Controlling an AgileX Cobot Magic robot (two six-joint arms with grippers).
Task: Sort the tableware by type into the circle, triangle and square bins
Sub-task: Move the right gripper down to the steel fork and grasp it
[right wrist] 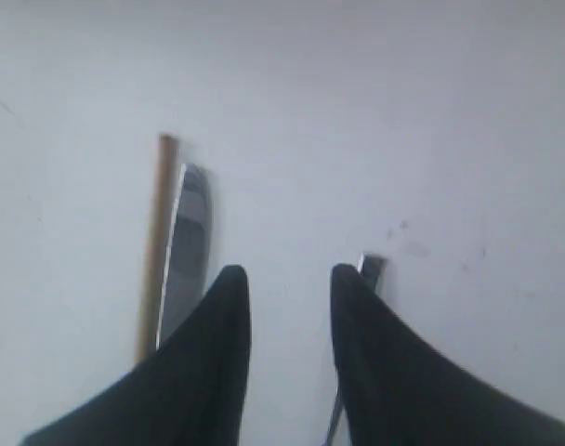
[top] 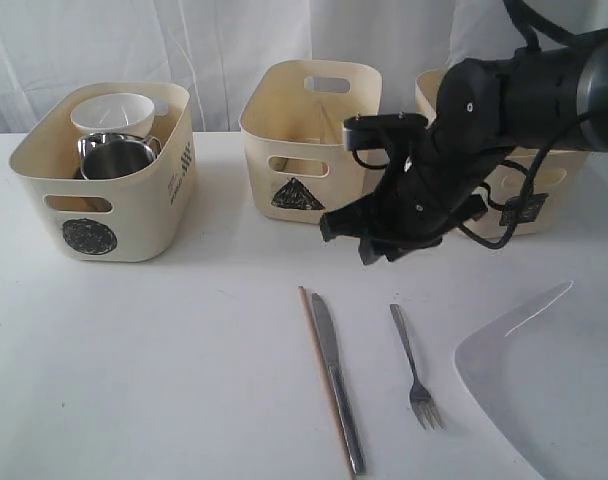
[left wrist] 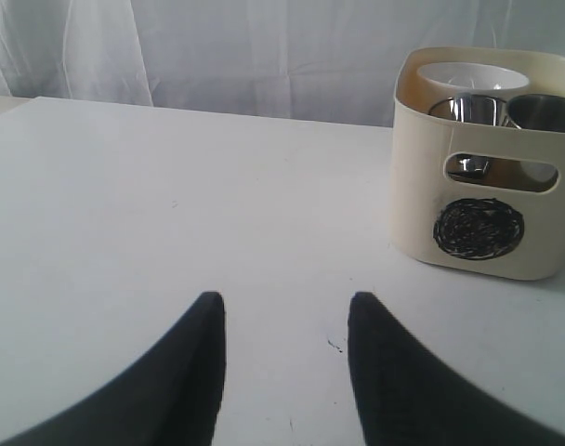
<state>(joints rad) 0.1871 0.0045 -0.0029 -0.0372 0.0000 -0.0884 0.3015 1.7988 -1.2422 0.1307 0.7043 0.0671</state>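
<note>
Front of tabletop (top: 184,350): wooden chopstick (top: 319,370) touching steel knife (top: 336,385), fork (top: 414,370) near, white plate (top: 554,380) at the edge. Above them hangs the right tool (top: 369,240), parted and empty; the left tool (left wrist: 284,302) is likewise parted and empty, over the tabletop. Rear row: circle bin (top: 134,215) holding white bowl (top: 112,112) and seemingly two steel mugs (top: 114,158), then triangle bin (top: 324,190) and square bin (top: 559,190).

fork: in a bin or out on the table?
Out. The fork lies flat on the table, beside the knife, in front of the triangle bin, with nothing gripping it.
</note>
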